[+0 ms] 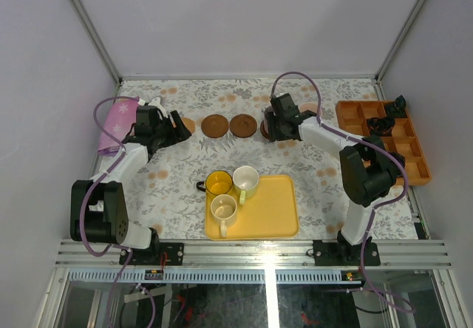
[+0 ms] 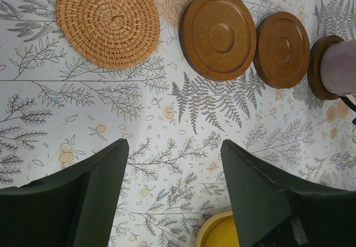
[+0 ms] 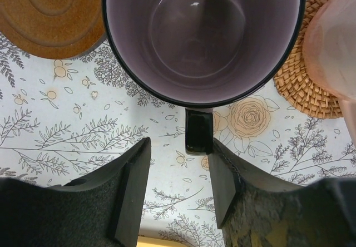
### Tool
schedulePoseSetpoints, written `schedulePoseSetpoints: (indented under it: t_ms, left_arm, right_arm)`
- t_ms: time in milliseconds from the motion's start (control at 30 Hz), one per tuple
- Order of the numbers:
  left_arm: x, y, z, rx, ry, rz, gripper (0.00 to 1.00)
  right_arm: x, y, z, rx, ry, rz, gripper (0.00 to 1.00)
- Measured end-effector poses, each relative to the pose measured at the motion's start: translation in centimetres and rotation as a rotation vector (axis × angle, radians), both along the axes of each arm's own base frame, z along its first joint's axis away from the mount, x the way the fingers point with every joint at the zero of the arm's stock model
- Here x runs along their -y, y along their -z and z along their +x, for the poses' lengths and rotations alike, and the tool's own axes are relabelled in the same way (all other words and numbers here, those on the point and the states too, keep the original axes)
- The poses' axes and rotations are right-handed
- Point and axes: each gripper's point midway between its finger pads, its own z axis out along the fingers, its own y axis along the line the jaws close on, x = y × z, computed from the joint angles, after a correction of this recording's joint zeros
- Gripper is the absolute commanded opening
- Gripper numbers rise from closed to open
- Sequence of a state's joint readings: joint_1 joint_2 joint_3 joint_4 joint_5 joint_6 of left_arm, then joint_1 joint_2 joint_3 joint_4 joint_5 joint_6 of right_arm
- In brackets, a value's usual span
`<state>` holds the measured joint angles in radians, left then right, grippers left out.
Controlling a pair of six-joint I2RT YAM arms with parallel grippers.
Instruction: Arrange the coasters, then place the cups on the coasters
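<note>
A woven tan coaster (image 2: 107, 21) lies beside two bare dark brown coasters (image 2: 218, 34) (image 2: 282, 49). A third dark coaster (image 2: 318, 69) carries the grey-purple cup (image 3: 203, 35). Its dark handle (image 3: 199, 130) points at my right gripper (image 3: 181, 152), which is open, with the handle's end touching the right fingertip and a gap on the other side. A pink cup (image 3: 334, 41) stands on another woven coaster (image 3: 303, 85). My left gripper (image 2: 175, 147) hangs open over bare cloth, just near of the coaster row. A yellow cup (image 1: 219, 184) and two cream cups (image 1: 245, 180) (image 1: 223, 208) stand on the yellow tray (image 1: 273, 210).
An orange divided tray (image 1: 384, 139) with small black objects sits at the right edge. A pink cloth (image 1: 118, 125) lies at the far left. A floral cloth (image 1: 177, 180) covers the table. White walls close in the back and sides.
</note>
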<state>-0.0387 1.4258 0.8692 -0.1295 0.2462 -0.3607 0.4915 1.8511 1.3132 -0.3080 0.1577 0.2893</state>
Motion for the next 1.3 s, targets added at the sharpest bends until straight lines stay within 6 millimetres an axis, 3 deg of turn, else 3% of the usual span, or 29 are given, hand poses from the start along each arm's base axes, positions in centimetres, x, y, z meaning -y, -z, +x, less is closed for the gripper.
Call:
schedulePoseSetpoints:
  t_ms: [1133, 1300]
  left_arm:
    - [0.0, 0.2, 0.0, -0.006, 0.0, 0.0, 0.68]
    - [0.0, 0.2, 0.0, -0.006, 0.0, 0.0, 0.68]
  right_arm:
    - [-0.7, 0.0, -0.3, -0.014, -0.022, 0.034, 0.52]
    - [0.0, 0.5, -1.6, -0.033, -0.011, 0.032, 0.55]
